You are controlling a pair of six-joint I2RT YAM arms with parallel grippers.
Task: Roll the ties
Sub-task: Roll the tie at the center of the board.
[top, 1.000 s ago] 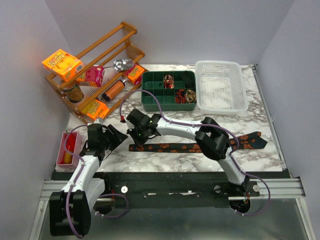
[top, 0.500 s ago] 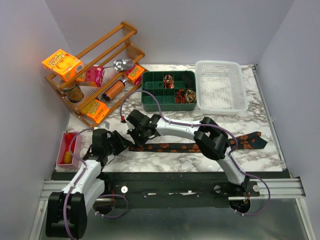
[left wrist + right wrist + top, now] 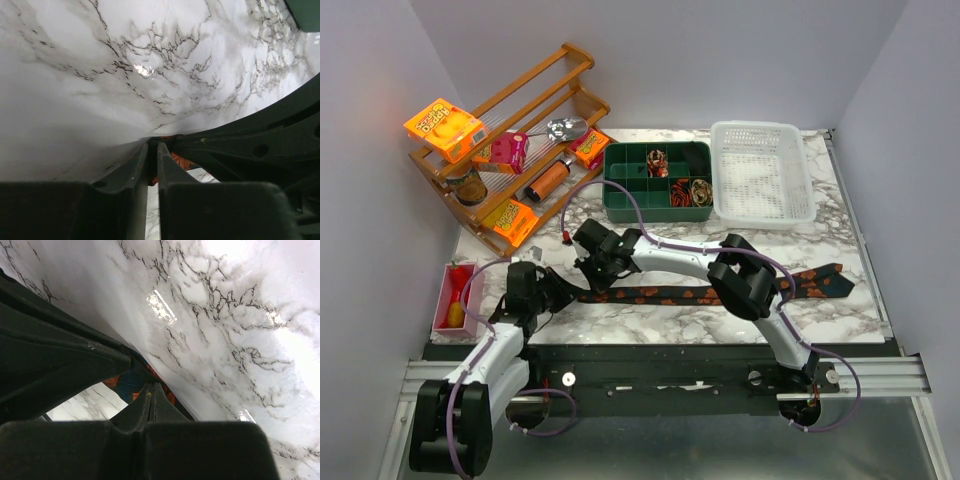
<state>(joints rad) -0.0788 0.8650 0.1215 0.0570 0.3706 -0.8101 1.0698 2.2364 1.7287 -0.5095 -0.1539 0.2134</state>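
Left gripper (image 3: 562, 290) has swung in and pinches the flat tie (image 3: 670, 294) beside my clenched right gripper (image 3: 592, 270); rolling hasn't begun on this one.

We mark the left arm (image 3: 495, 348) and right arm (image 3: 672, 258): white link shells, black joint housings, black bases. A thin purple cable (image 3: 632, 205) loops along each. Wrist views show matte black fingers (image 3: 125, 175), flat-sided, tapering to narrow tips.

A robotics lab cell: plain pale lilac wall panels (image 3: 650, 60) box in a marble-patterned worktop (image 3: 840, 250) (staged props only), with white-and-black robot arms (image 3: 675, 260) bolted to a silver aluminium rail (image 3: 880, 375).
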